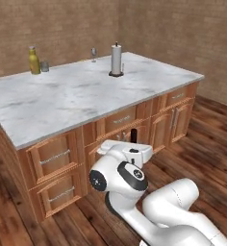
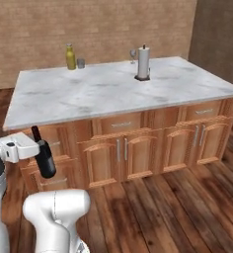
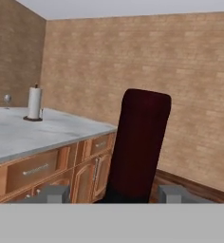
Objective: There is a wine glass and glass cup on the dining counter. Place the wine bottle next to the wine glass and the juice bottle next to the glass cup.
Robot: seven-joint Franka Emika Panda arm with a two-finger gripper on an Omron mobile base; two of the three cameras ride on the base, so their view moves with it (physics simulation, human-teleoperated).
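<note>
The dark wine bottle (image 2: 44,158) with its dark red cap (image 3: 141,137) hangs upright in my gripper (image 2: 38,148), below and in front of the dining counter (image 1: 86,96), level with the cabinet fronts. The fingertips (image 3: 173,194) sit either side of its upper body, shut on it. In the left base view just its top (image 1: 133,134) peeks over my hand. At the counter's far left corner the yellow juice bottle (image 1: 34,60) (image 2: 70,57) stands right beside the glass cup (image 1: 44,67) (image 2: 81,63). The wine glass (image 1: 93,52) (image 2: 133,54) (image 3: 7,99) stands at the far edge.
A paper towel roll on a dark holder (image 1: 116,60) (image 2: 143,63) (image 3: 34,103) stands near the wine glass. Wooden cabinets with drawers (image 2: 123,148) front the counter. Wood floor and brick walls surround it.
</note>
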